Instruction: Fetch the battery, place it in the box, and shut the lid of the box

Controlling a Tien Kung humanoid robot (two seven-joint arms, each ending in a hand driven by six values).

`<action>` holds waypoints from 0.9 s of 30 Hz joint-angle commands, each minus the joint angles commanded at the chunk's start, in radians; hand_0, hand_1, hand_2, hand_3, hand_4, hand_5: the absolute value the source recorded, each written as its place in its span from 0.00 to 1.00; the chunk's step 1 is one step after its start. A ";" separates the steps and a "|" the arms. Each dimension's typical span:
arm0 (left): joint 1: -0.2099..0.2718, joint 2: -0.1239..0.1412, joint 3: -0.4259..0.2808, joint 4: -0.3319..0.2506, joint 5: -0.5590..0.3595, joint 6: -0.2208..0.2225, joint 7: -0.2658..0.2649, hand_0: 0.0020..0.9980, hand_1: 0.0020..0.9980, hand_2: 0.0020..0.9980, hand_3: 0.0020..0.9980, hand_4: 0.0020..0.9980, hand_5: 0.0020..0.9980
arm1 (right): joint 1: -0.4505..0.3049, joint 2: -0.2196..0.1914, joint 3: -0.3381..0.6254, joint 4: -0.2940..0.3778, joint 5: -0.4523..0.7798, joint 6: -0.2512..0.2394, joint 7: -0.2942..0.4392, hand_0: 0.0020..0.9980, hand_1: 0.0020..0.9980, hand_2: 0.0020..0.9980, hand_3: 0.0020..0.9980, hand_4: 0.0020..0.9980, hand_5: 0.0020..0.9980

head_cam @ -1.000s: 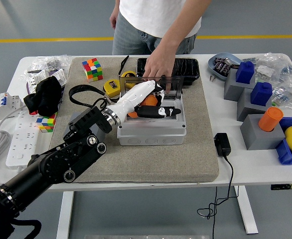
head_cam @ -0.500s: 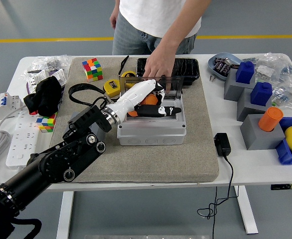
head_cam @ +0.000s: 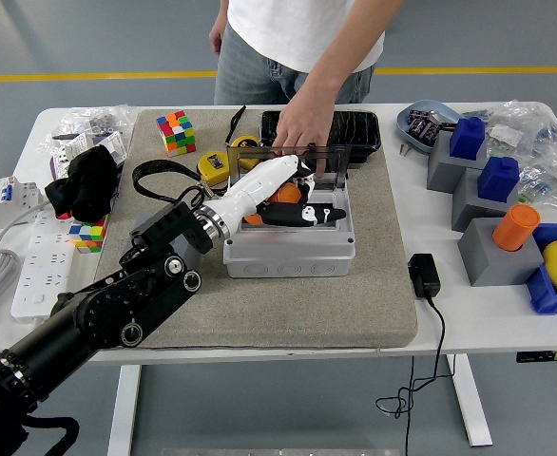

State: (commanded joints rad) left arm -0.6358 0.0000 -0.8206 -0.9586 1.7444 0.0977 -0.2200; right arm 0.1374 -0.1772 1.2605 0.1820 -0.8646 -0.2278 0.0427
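While the battery [head_cam: 302, 215] hangs pinched in the left hand [head_cam: 277, 190] inside the grey box [head_cam: 289, 249], an early release could leave it askew against the orange piece [head_cam: 284, 193]. A person's hand [head_cam: 303, 123] holds the lid [head_cam: 297, 157] upright at the far rim, in the closing path. Tape measure [head_cam: 214, 167] lies left.

The robot's left arm [head_cam: 117, 309] comes up from the lower left of the frame. Its white left hand [head_cam: 283, 195] sits at the middle, fingers stretched out toward the right.
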 joint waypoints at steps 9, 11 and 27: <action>0.000 0.000 -0.007 0.002 0.007 -0.026 0.004 0.61 0.63 0.57 0.52 1.00 0.76 | 0.002 -0.001 -0.004 0.001 0.004 0.000 0.000 0.84 0.82 0.78 0.81 1.00 1.00; -0.001 0.000 -0.007 0.001 0.007 -0.030 0.004 0.61 0.63 0.57 0.52 1.00 0.76 | 0.003 -0.002 -0.004 0.000 0.003 0.001 0.000 0.84 0.82 0.78 0.81 1.00 1.00; 0.002 0.000 -0.025 -0.078 -0.004 -0.146 0.058 0.75 0.74 0.72 0.66 1.00 0.78 | 0.004 -0.002 -0.004 0.001 0.007 0.003 0.001 0.83 0.82 0.78 0.81 1.00 1.00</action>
State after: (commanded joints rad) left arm -0.6335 0.0000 -0.8452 -1.0362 1.7403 -0.0483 -0.1615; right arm 0.1418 -0.1787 1.2567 0.1830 -0.8577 -0.2250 0.0432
